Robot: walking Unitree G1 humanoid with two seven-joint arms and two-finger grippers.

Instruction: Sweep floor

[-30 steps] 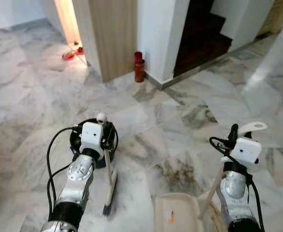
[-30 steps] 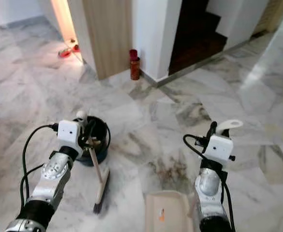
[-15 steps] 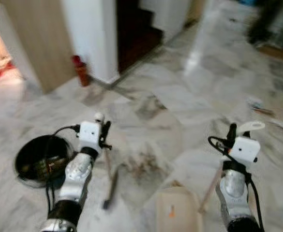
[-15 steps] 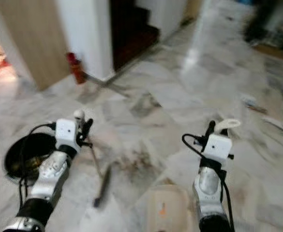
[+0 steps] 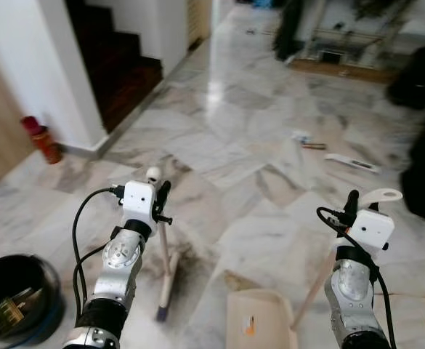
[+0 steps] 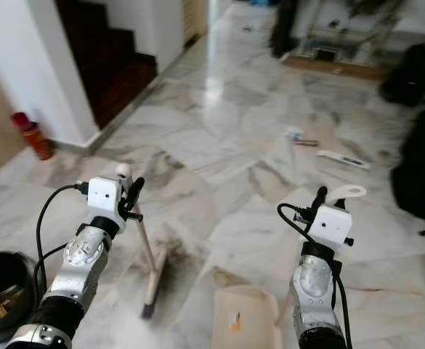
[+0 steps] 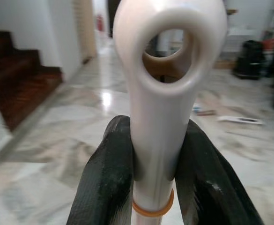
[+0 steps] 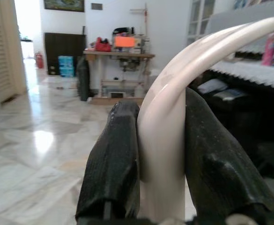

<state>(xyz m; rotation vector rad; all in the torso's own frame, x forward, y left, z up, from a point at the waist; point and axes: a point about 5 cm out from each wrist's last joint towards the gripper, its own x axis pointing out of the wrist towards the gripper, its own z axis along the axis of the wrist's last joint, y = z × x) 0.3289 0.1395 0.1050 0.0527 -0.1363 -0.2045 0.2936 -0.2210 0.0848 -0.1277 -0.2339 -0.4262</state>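
Note:
My left gripper [image 5: 158, 198] is shut on the top of a cream broom handle [image 7: 162, 122]; the broom [image 5: 166, 270] hangs down with its dark bristles on the marble floor. My right gripper [image 5: 353, 202] is shut on the curved cream handle [image 8: 169, 140] of a dustpan, whose beige pan [image 5: 259, 323] rests on the floor between my arms. Small litter [image 5: 303, 138] and a long white piece [image 5: 351, 163] lie on the floor ahead to the right.
A black bin [image 5: 12, 298] stands at the near left. A dark staircase [image 5: 114, 54] and white wall corner are at far left, with a red bottle [image 5: 43, 139] beside it. Dark bags [image 5: 423, 167] stand at the right; furniture lines the far end.
The view has swung to the right: the bin and red bottle slid to the left and the open room ahead came into view. Both grippers keep their hold.

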